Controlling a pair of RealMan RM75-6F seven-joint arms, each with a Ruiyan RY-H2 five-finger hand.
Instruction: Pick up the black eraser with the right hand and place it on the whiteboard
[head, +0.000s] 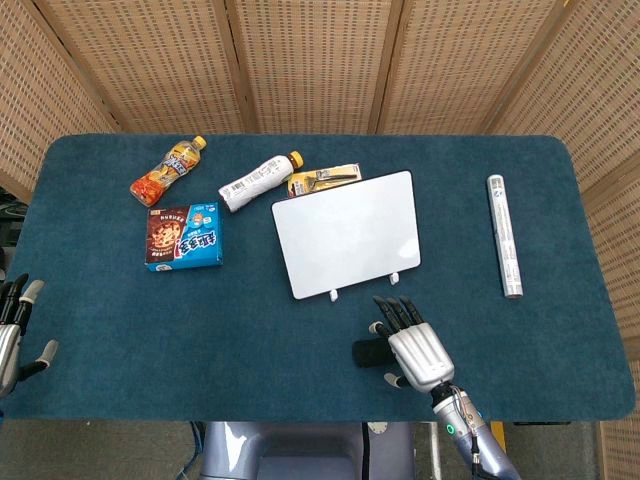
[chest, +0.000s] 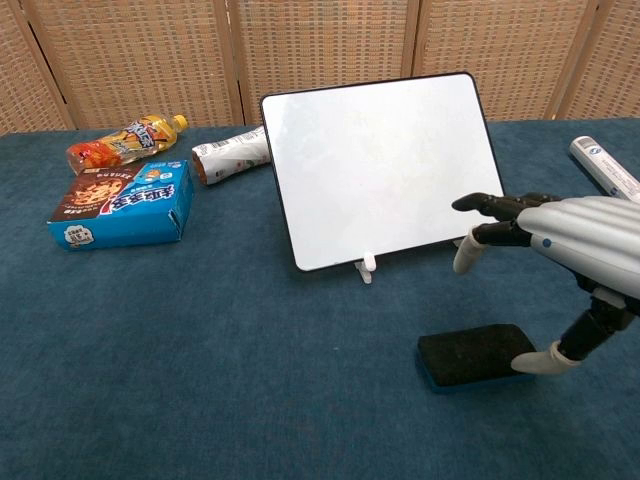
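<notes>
Your right hand (chest: 575, 245) hovers w/ fingers spread and extended, holding nothing; the thumb tip hangs low, just beside the near-right end of the black eraser (chest: 472, 355), and I can't tell if it touches. In the head view the right hand (head: 414, 350) covers the eraser's right end, so the black eraser (head: 368, 353) pokes out to the hand's left. It lies flat on the table (chest: 250, 380), directly under and slightly left of the palm.

Handling, as a guess: light, a low flat block, soft felt on top, prob. a stiffer foam or plastic base. Shouldn't slip much and not fragile, but it's low to the cloth, so fingers may drag on the table before they get under an edge. Take it across the short width, thumb on the near long side, fingers on the far long side, around mid-length so it doesn't tip.

Looks: black, rounded-corner rectangle, matte fuzzy top, w/ a thin blue strip along the bottom edge in the chest view.

The whiteboard (chest: 385, 165) stands tilted on small white clips just beyond your fingertips; it leans back, so the eraser may slide off its face.

Left hand (head: 12, 330) is idle w/ fingers apart, well away.
</notes>
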